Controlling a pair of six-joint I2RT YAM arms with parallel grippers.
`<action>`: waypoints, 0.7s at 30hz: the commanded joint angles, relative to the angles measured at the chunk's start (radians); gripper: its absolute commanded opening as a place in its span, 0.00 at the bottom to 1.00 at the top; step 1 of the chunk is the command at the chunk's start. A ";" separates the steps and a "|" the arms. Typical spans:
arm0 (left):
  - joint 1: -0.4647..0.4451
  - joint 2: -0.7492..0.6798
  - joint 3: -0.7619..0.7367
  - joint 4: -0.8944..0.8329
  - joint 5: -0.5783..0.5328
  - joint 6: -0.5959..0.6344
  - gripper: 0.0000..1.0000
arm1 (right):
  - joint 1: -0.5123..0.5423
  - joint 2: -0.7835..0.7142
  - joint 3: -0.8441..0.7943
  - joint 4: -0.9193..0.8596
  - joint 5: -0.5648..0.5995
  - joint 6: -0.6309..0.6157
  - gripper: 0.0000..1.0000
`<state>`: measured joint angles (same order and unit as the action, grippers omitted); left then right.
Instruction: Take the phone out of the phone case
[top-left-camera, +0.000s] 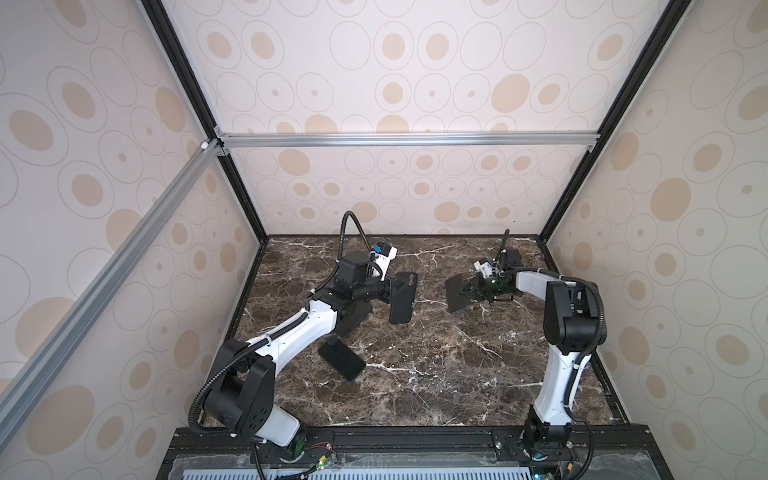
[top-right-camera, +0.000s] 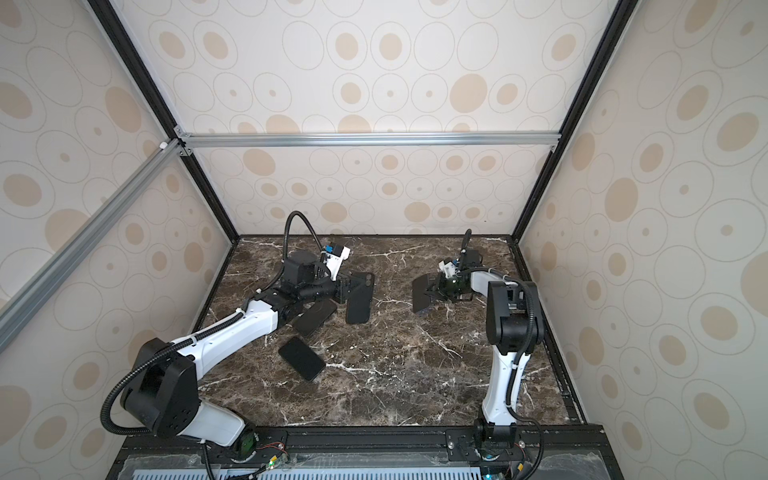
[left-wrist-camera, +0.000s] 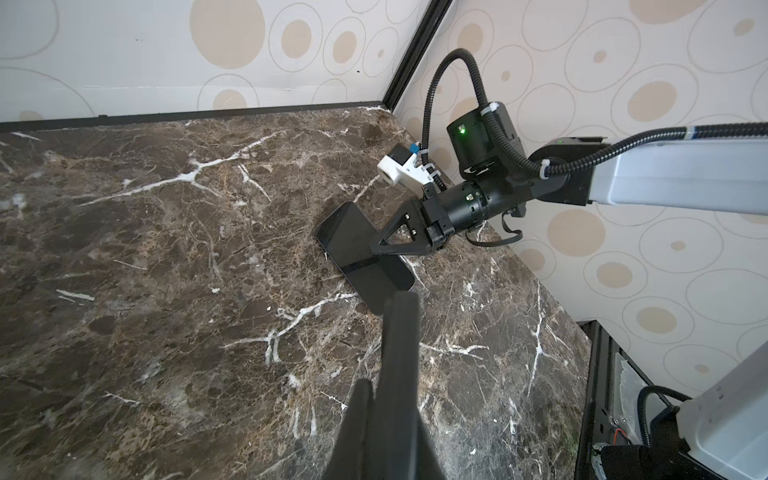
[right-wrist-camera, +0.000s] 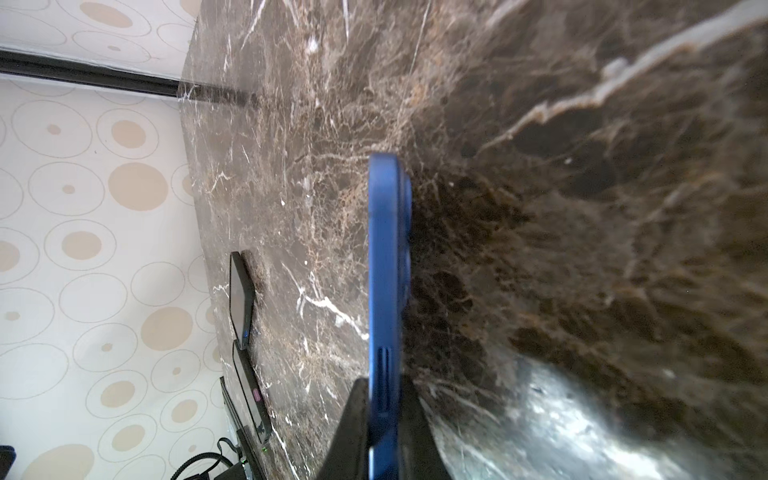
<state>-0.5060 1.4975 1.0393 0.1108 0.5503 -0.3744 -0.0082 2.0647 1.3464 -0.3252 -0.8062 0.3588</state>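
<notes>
The right jaws clamp the slim, matte blue phone (right-wrist-camera: 384, 266) by its flat faces. The left jaws pinch the black, round-cornered phone case (top-left-camera: 402, 305), with the veined brown marble counter (top-left-camera: 436, 374) beneath both.

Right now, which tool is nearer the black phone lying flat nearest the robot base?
Left. The left tool, shut on the black case, sits beyond the flat phone; the right tool, gripping the blue phone, is far across.
</notes>
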 joint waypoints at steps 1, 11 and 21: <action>0.000 -0.028 -0.002 0.022 -0.003 -0.016 0.00 | -0.018 0.026 0.008 0.025 -0.049 0.008 0.21; 0.000 -0.042 -0.018 0.033 -0.011 -0.018 0.00 | -0.047 0.042 0.022 0.009 -0.029 -0.006 0.42; 0.071 -0.103 -0.163 0.432 0.083 -0.317 0.00 | 0.004 -0.274 -0.106 -0.077 0.338 -0.026 0.53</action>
<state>-0.4683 1.4273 0.9150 0.3016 0.5793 -0.5304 -0.0448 1.9610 1.2835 -0.3729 -0.6086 0.3489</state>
